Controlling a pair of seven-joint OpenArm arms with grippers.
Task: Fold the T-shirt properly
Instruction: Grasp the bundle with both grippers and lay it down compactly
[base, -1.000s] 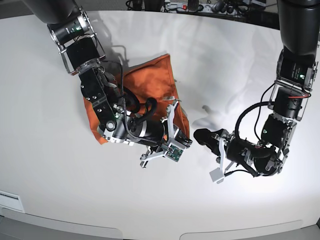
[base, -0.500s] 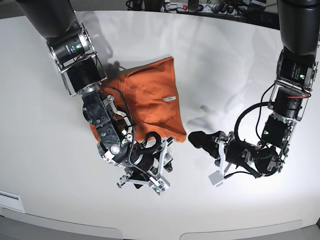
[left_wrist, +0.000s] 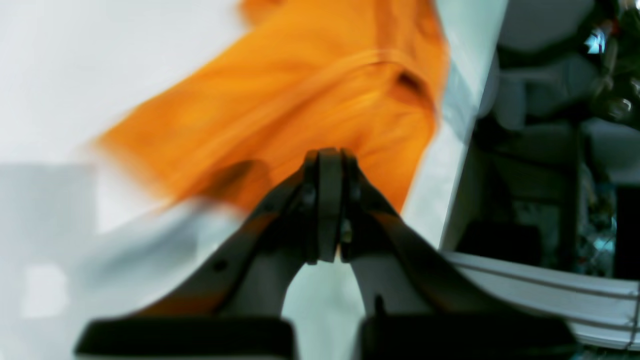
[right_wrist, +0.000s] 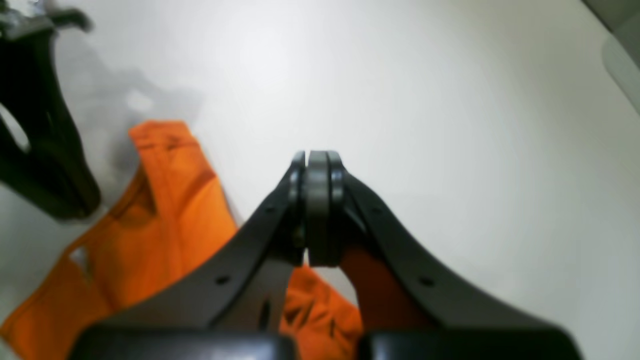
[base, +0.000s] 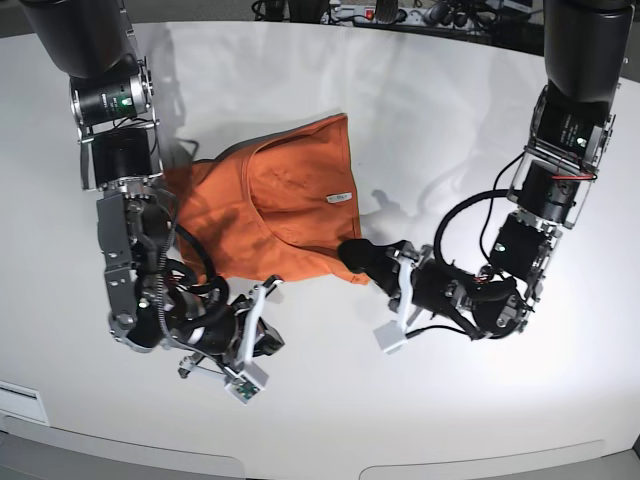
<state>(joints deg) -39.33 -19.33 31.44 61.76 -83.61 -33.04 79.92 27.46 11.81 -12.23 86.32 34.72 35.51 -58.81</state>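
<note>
The T-shirt (base: 270, 205) lies bunched on the white tabletop (base: 450, 110), at about 10 o'clock from centre. The left claw (base: 358, 252) is closed at its 4 o'clock hem; whether it pinches cloth is unclear. The right claw (base: 268, 291), just below the hem, is closed and holds nothing.

Both arms raised; left gripper (left_wrist: 330, 205) & right gripper (right_wrist: 317, 207) jaws pressed together.

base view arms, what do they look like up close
Both arms are black cylindrical segments joined by silver metal brackets, with green-lit patches and looping black cables. The right gripper and left gripper have black curved fingers; pale camera modules are mounted near each wrist.
</note>
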